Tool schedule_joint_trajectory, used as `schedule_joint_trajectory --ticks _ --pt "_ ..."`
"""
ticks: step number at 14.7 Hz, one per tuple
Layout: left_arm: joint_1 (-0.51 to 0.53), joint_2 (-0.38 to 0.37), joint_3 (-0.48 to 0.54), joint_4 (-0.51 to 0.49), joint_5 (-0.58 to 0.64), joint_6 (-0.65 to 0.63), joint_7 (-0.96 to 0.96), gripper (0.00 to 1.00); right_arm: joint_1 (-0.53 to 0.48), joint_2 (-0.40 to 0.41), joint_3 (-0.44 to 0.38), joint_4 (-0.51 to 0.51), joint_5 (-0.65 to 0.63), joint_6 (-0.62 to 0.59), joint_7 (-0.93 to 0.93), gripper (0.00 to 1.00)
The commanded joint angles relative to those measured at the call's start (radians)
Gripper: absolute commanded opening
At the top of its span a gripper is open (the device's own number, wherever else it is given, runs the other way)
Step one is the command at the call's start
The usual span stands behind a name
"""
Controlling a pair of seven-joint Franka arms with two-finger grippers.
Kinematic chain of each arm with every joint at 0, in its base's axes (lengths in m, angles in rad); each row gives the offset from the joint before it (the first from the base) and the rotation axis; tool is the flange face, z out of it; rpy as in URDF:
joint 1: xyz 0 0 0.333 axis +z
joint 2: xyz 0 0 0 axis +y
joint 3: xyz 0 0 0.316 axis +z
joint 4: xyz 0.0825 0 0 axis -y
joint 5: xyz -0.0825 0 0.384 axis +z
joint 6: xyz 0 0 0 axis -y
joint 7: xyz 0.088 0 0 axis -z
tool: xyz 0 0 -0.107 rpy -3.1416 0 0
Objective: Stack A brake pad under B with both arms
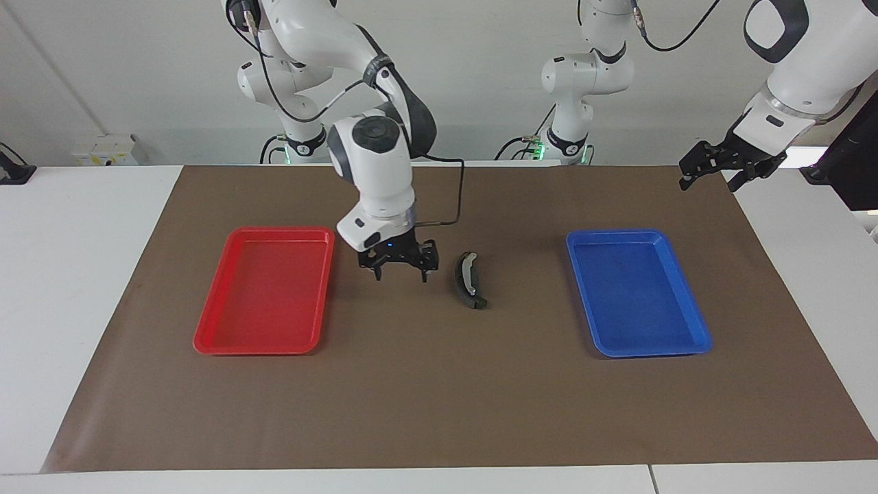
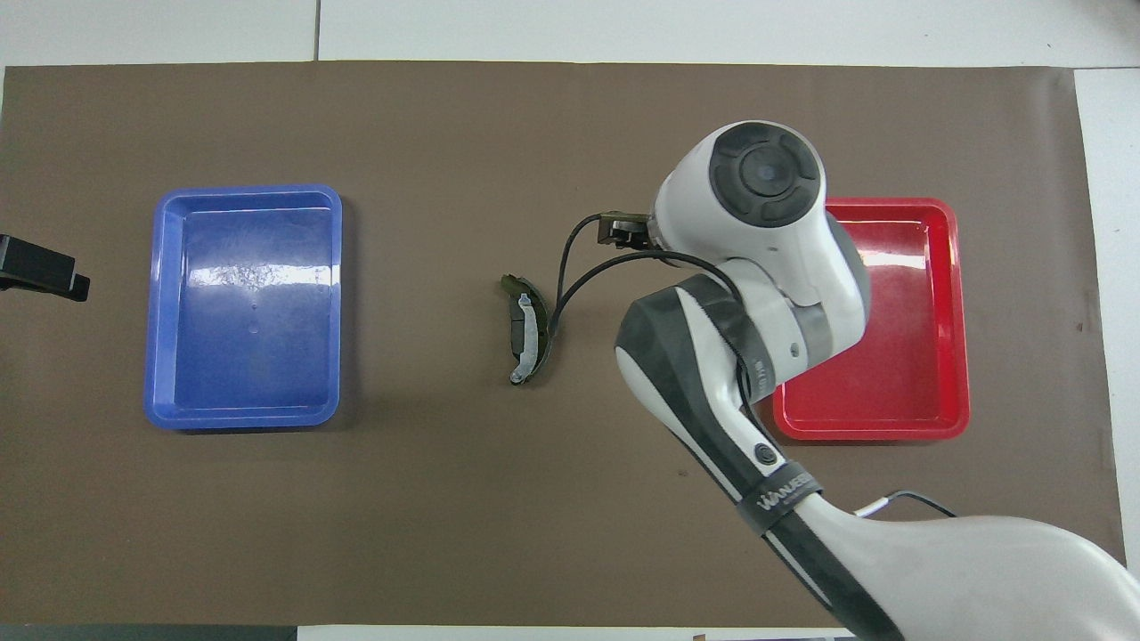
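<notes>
While the overhead view hides the right gripper (image 1: 400, 271) under its arm, the facing view shows its fingers spread, empty. Mid-mat, the crescent-shaped black brake piece with silver strip (image 1: 468, 279) runs nearer-to-farther, seemingly over a pad. The left gripper (image 1: 717, 173) waits spread.

Both arms (image 1: 357, 41) white glossy shells, dark grey joint caps and bands, black fingered grippers. Right arm (image 2: 757, 294): round black end cap, black cable looped off wrist, "WANJEED"-type lettering on dark forearm band. Green LEDs at bases.
</notes>
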Motion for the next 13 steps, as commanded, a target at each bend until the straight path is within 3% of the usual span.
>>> schedule_joint_trajectory --ticks 1,8,13 --pt "0.002 -0.021 0.0 -0.019 0.003 -0.009 0.007 0.99 -0.102 -0.069 0.015 -0.042 -0.037 -0.044 -0.042 1.0" --pt "0.001 -0.021 0.002 -0.019 0.003 -0.009 0.008 0.99 -0.294 -0.204 0.017 -0.045 -0.04 -0.372 -0.314 1.0" --pt "0.002 -0.021 0.002 -0.019 0.003 -0.01 0.007 0.99 -0.426 -0.285 0.017 -0.071 -0.04 -0.435 -0.516 1.0"
